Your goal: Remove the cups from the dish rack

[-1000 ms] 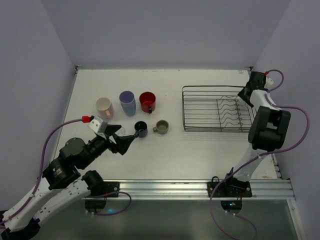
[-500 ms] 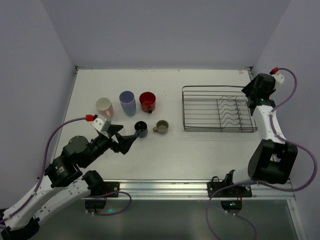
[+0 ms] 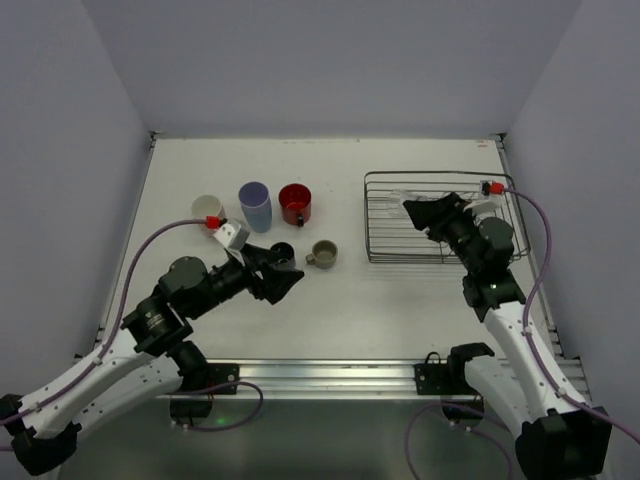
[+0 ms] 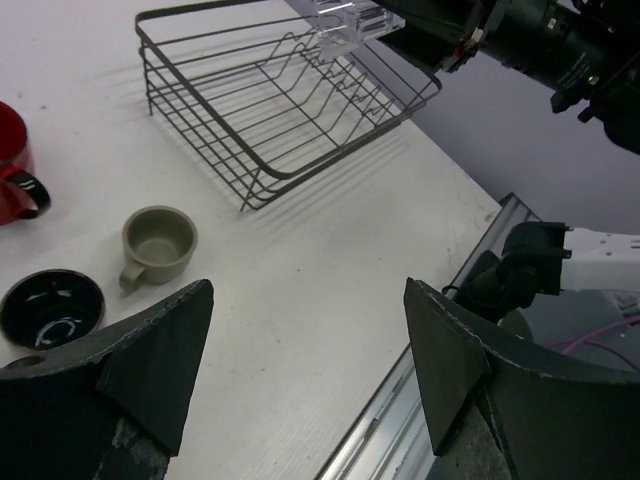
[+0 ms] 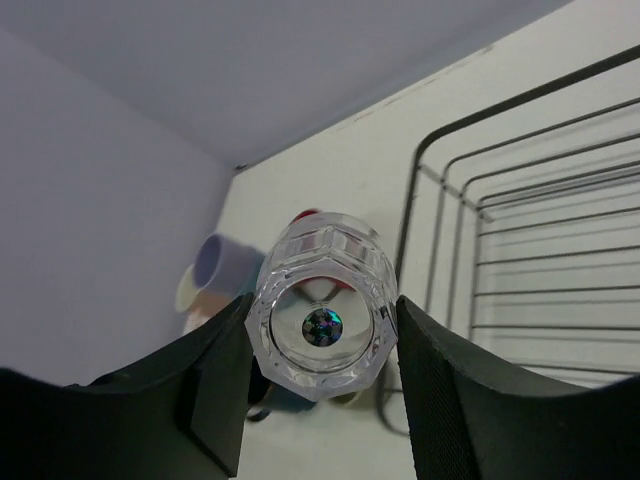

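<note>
The dark wire dish rack stands at the right, and no cup shows inside it. My right gripper is shut on the clear glass and holds it on its side above the rack's left part; the glass also shows in the left wrist view. On the table to the left stand the pink cup, lavender cup, red cup, navy cup and olive-grey cup. My left gripper is open and empty, just in front of the navy cup. A light blue cup shows, with the lavender cup stacked in it.
The table's near edge with its metal rail runs along the front. Plain walls close in the left, back and right sides. The rack lies ahead of the left wrist camera, with the olive-grey cup and navy cup near its fingers.
My right arm has swung from the rack's far right corner to above the rack's left part, carrying the clear glass. My left gripper has moved a little to the right, beside the navy cup.
</note>
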`<state>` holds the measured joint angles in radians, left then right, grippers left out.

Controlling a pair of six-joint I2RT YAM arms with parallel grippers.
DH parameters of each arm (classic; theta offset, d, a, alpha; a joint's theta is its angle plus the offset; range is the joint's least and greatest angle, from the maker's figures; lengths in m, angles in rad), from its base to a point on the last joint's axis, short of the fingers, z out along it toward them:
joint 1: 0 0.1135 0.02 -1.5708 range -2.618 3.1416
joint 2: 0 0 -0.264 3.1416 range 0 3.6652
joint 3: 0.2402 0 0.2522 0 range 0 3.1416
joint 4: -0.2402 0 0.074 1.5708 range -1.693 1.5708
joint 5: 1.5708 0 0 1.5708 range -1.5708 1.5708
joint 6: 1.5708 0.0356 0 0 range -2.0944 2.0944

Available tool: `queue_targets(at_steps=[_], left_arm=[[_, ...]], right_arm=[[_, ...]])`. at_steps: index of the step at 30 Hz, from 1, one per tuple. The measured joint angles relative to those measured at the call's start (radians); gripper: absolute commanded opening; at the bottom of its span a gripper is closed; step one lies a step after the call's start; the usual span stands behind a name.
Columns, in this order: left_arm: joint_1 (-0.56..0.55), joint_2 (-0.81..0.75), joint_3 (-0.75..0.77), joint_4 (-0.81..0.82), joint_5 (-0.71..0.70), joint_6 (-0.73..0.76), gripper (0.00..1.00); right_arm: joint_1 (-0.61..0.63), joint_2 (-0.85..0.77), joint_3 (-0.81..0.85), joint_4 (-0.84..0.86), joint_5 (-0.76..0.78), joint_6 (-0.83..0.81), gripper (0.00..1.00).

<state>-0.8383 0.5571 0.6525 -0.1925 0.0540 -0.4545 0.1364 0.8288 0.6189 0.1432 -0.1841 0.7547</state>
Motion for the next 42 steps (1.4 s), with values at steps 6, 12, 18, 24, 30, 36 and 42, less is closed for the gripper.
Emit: queue_targets(at_steps=[6,12,18,24,30,36,42], left_arm=[[0.0,0.167,-0.044,0.22,0.103,-0.112,0.75],[0.0,0.346,-0.051,0.422,0.19,-0.21,0.71],[0.0,0.416,-0.062,0.552,0.219,-0.269,0.66],[0.0,0.437,-0.088,0.64,0.229,-0.317,0.29],[0.002,0.419,-0.095,0.668,0.246,-0.365,0.0],[-0.002,0.301,-0.05,0.42,0.082,-0.25,0.0],[0.012,0.292,0.17,-0.049,-0.229,-0.123,0.0]], right_arm=[[0.137,-0.077,-0.143,0.226,-0.241,0.195,0.19],[0.267,-0.028,-0.243,0.425,-0.364,0.315,0.19],[0.34,0.072,-0.291,0.587,-0.422,0.396,0.19],[0.392,0.176,-0.305,0.762,-0.432,0.466,0.2],[0.404,0.278,-0.325,0.945,-0.43,0.546,0.78],[0.426,0.228,-0.344,0.882,-0.401,0.529,0.99],[0.427,-0.023,-0.315,0.558,-0.29,0.349,0.99]])
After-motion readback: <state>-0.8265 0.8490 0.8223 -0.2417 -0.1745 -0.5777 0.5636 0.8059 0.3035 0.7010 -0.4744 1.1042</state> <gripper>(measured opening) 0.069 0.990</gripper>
